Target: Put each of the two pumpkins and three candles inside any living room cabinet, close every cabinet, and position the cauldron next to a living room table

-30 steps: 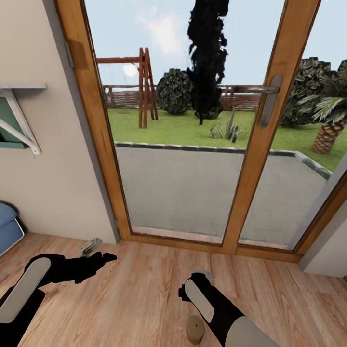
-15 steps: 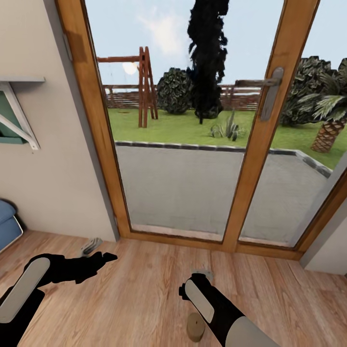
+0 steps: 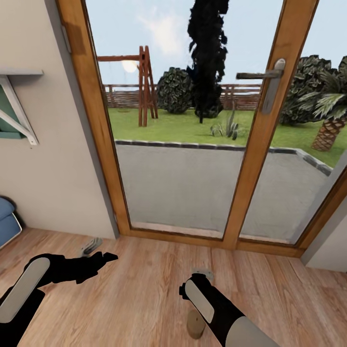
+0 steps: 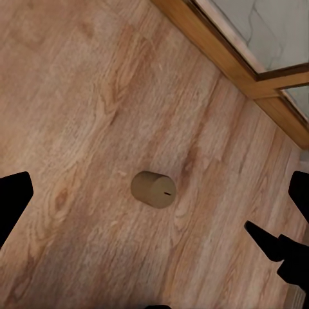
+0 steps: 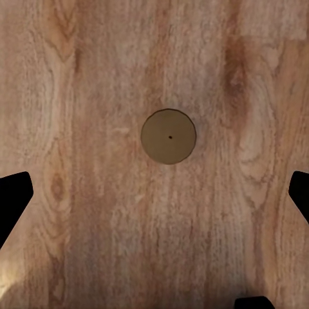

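Observation:
One candle (image 3: 195,326), a short tan cylinder, stands upright on the wood floor just left of my right forearm. The right wrist view looks straight down on the candle's (image 5: 168,136) round top, and my right gripper (image 5: 154,193) is open above it, a dark fingertip at each side edge. My left gripper (image 3: 107,258) reaches out low over the floor at the left and is open and empty. In its wrist view the candle (image 4: 153,190) lies between the spread fingertips (image 4: 13,196), well below them. The pumpkins, the cabinet and the cauldron are out of view.
A wooden-framed glass patio door (image 3: 250,159) with a metal handle (image 3: 270,86) stands straight ahead, a garden beyond it. A beige wall with a shelf bracket (image 3: 19,120) is at the left. A blue cushion (image 3: 6,221) pokes in at the left edge.
The whole view has drifted slightly, so the camera has moved. Both arms keep the same pose and the candle stays on the floor.

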Robot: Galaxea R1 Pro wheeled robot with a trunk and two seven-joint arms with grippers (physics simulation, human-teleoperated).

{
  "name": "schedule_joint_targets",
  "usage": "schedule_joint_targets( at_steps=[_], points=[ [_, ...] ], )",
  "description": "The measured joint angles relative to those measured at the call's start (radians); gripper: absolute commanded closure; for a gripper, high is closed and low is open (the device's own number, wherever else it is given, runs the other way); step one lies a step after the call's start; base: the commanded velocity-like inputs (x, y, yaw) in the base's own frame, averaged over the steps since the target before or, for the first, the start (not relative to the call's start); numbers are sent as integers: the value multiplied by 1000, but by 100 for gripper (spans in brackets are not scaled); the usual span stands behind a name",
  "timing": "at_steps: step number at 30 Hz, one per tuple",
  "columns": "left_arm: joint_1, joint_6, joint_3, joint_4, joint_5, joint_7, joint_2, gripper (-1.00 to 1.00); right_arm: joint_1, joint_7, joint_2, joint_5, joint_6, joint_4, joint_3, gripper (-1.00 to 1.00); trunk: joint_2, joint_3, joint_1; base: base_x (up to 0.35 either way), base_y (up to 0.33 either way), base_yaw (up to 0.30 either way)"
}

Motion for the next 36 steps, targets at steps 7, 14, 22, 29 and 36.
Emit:
schedule_joint_targets(
  at_steps=[7,14,22,29,36],
  points=[
    [0,0,0,-2,7,0,-1,-100,0,0,2,2,-1,0,0,-100,-49,-22,27,0,0,0],
    [0,0,0,-3,21,0,0,-100,0,0,1,2,-2,6,0,-100,-98,-44,54,0,0,0],
    [0,0,0,-4,21,0,0,-100,0,-1,0,2,-12,23,-1,-100,-154,-69,84,0,0,0],
    [0,0,0,-5,22,0,-1,-100,-35,-2,0,5,-125,147,-1,-100,-203,-91,111,0,0,0],
    [0,0,0,-5,21,0,0,-100,-43,75,0,6,-160,187,5,-100,-252,-113,138,0,0,0]
  ],
)
